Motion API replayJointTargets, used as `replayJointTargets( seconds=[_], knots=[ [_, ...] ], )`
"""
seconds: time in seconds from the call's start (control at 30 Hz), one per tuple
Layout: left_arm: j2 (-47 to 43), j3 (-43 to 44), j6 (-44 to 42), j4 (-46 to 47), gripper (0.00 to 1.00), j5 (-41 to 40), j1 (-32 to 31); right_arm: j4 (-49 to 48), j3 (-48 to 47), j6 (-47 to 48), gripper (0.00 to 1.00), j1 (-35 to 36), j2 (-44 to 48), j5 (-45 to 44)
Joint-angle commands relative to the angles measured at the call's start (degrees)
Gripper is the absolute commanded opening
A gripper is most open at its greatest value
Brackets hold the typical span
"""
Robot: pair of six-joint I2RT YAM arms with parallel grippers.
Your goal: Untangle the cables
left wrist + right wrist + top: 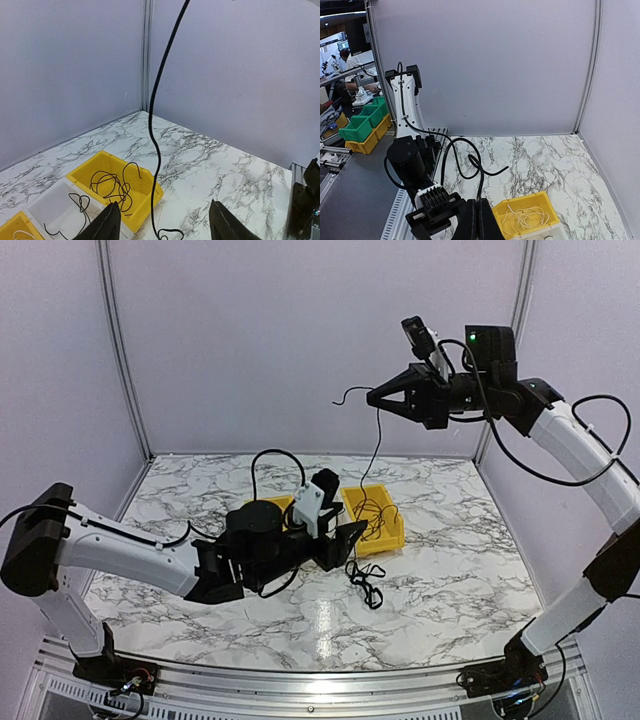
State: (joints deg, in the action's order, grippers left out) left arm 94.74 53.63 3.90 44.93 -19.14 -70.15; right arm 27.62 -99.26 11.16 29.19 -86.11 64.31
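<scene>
Cables [365, 585]: mostly a small black tangle [170, 231] on the marble table [470, 540], just on the near side of the yellow bin [398, 536], with more black loops inside that bin. One black strand [377, 455] rising out of the heap, near-vertical, long axis running from the table up to the right gripper [383, 398], high over the far right. Clamped tight on that strand there, a short free end poking left.

Low at centre, left gripper [347, 538] spread wide, fingers [107, 225] either side of the same strand and apparently not touching it. Far nearer the tangle: left arm.

Next move probably: closing the left low on the strand, or pinning the heap, while opening the right. Open marble to the near side and to the right. Bin rim just beside the strand's lower end; booth walls well apart.

Risks: hauling the whole knot upward rather than loosening it, or catching the bin's loops.
</scene>
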Motion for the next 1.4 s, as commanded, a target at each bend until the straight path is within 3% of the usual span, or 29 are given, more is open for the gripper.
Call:
replayJointTargets(
  seconds=[0.0, 0.1, 0.23, 0.43, 0.5, 0.6, 0.73, 1.03, 1.37],
  knots=[
    [5.7, 5.2, -2.0, -7.6, 0.62, 0.4, 2.8, -0.2, -1.7, 0.2, 0.0, 1.1, 1.3, 1.4],
    [8.4, 7.8, -0.1, -7.7, 0.53, 4.6, 4.6, 0.1, -2.1, 0.3, 0.0, 1.2, 1.2, 1.7],
    [9.5, 8.8, 1.0, -7.6, 0.29, 6.0, 5.5, 0.7, -2.0, 0.9, 0.0, 1.2, 1.1, 1.4],
    [8.6, 7.2, -0.6, -5.8, 0.1, 9.8, 5.6, 0.9, -0.4, 2.2, 0.0, 1.1, 0.8, 0.4],
    [7.8, 6.3, 0.1, -5.3, 0.05, 10.5, 5.6, 1.9, 0.4, 3.8, 0.08, 1.1, 0.7, -0.5],
    [5.1, 3.3, 2.7, -4.4, 0.02, 10.7, 5.6, 6.7, 4.7, 12.5, 0.26, 1.0, 1.7, -5.6],
    [0.0, -3.3, 7.2, -0.7, 0.0, 8.6, 5.6, 11.6, 16.0, 24.8, 0.42, 0.9, 4.4, -13.0],
    [-8.8, -10.6, 14.0, 1.5, 0.0, 4.0, 5.6, 1.4, 39.2, 26.3, 0.47, 5.5, 6.8, -25.0],
    [-11.5, -15.7, 16.0, 1.6, 0.0, -0.9, 5.6, -5.8, 40.0, 24.5, 0.55, 11.0, -3.1, -26.6]
  ],
)
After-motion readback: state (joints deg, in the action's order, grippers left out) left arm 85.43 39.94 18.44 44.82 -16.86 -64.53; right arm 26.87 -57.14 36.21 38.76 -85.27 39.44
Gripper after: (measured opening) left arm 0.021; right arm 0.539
